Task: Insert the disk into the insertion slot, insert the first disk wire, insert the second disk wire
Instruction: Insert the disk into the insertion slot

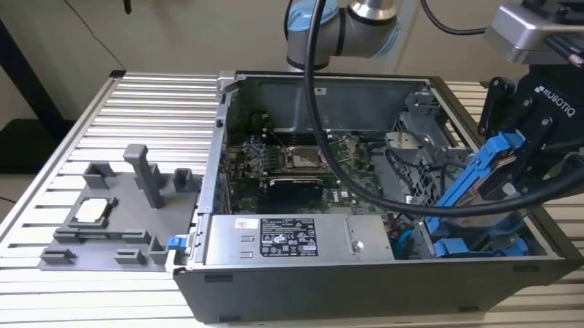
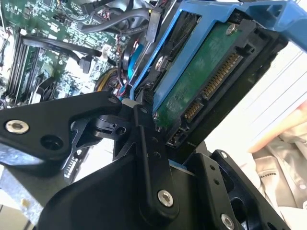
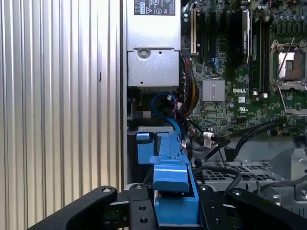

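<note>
Transport in progress, by the exterior view: clamps the disk (image 1: 474,174) in the gripper (image 1: 522,152), steeply tilted, lower end dipping into the open computer case (image 1: 365,280) at the exterior view's right. Hangs just above the insertion slot (image 1: 412,183), the bay with blue parts at the case's near right corner, and is not yet seated in it. Seems tilted this way to aim the leading edge down along the bay rather than drop flat onto the wiring below. Leaves the grey fixture tray (image 1: 114,212) well apart on the slatted table (image 1: 82,102).

In the second wrist view: turns the disk's underside (image 2: 201,81) toward the camera, with green board and gold connector contacts bare and no wire plugged in. Presses one black finger (image 2: 149,143) against the edge of the blue frame. Grips the frame and not the board, probably to spare the electronics and keep the connector end free.

In the first wrist view: looks along the disk (image 3: 171,177) from behind, blue frame pinched between both fingers (image 3: 139,213). Keeps them parted only by the frame's width, clenched firmly on its two sides. Points toward the gap near the power supply (image 3: 153,52), where loose blue and black cables (image 3: 165,103) coil, with the green motherboard (image 3: 240,91) beyond.
</note>
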`<move>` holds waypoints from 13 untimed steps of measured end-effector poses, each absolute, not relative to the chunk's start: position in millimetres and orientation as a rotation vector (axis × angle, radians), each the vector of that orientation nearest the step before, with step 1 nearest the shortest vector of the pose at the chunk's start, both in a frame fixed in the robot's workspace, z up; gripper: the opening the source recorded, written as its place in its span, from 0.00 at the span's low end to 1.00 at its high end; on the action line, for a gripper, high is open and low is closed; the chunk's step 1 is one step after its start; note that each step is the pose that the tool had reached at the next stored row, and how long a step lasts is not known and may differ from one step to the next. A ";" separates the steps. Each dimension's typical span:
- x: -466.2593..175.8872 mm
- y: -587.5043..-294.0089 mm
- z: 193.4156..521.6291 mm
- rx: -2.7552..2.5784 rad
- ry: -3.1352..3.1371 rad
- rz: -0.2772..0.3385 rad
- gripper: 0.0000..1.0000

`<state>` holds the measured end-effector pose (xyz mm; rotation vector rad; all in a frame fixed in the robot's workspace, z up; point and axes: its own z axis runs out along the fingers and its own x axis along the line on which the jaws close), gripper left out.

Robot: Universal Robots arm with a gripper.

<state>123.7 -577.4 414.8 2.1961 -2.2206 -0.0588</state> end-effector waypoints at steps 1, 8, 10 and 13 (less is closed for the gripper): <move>124.0 -577.4 414.1 2.196 -2.221 -0.059 0.33; 125.0 -577.4 406.5 2.196 -2.221 -0.059 0.33; 125.0 -577.4 402.9 2.196 -2.221 -0.059 0.33; 125.0 -577.4 397.4 2.196 -2.221 -0.059 0.33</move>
